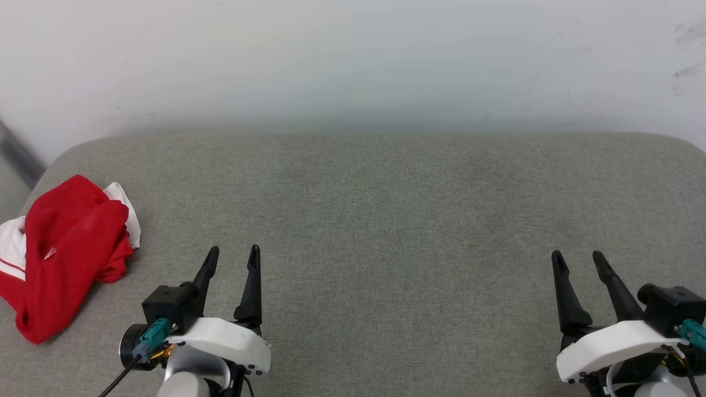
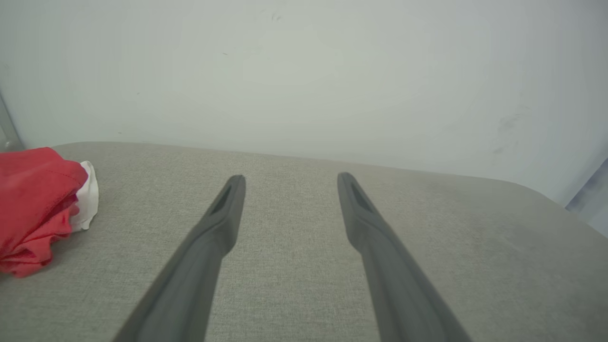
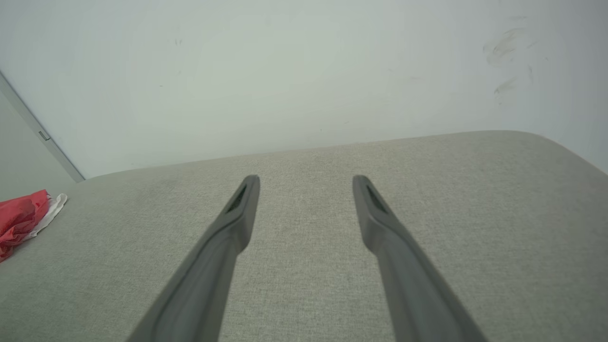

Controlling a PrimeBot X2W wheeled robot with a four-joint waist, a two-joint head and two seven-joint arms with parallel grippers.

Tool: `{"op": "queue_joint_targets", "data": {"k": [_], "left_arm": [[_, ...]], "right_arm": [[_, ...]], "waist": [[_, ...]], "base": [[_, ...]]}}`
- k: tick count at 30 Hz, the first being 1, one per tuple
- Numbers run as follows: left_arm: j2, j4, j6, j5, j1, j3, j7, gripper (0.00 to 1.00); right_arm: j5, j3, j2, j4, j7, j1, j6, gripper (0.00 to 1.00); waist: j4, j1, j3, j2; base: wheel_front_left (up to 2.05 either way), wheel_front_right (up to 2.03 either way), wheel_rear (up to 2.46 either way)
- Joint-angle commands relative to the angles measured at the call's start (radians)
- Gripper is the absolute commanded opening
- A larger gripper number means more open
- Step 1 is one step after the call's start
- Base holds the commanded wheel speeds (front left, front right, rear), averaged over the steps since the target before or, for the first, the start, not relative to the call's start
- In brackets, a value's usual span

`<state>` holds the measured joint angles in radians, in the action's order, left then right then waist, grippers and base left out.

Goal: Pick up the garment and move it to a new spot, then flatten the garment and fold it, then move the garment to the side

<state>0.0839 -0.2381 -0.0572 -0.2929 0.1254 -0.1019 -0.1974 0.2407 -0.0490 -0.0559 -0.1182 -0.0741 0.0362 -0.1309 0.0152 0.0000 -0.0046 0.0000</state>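
The garment (image 1: pixel 66 248) lies crumpled in a red heap with white sleeve parts showing, at the far left edge of the grey padded surface (image 1: pixel 386 220). In the left wrist view the garment (image 2: pixel 33 204) sits at the left edge, and in the right wrist view the garment (image 3: pixel 21 216) is small and far left. My left gripper (image 1: pixel 233 255) is open and empty, to the right of the heap and apart from it. My right gripper (image 1: pixel 579 259) is open and empty at the lower right, far from the cloth.
A pale wall (image 1: pixel 353 60) rises right behind the grey surface. The surface has rounded corners at back left (image 1: pixel 71 151) and back right. A dark strip (image 1: pixel 19 151) runs down the wall at the far left.
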Motion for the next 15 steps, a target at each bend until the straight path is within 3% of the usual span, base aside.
{"op": "queue_joint_targets", "data": {"k": [1, 15], "left_arm": [[0.005, -0.001, 0.004, 0.021, 0.018, -0.004, -0.009, 1.00], [-0.006, -0.046, 0.000, 0.092, 0.029, -0.012, -0.038, 1.00]], "right_arm": [[-0.021, 0.000, 0.003, 0.006, -0.004, -0.001, 0.000, 1.00], [-0.107, -0.004, 0.006, 0.003, -0.013, -0.007, 0.000, 1.00]], "waist": [[0.000, 0.0000, 0.000, 0.0000], [0.003, 0.0000, -0.001, 0.0000]], "base": [[0.00, 0.00, 0.00], [0.00, 0.00, 0.00]]}}
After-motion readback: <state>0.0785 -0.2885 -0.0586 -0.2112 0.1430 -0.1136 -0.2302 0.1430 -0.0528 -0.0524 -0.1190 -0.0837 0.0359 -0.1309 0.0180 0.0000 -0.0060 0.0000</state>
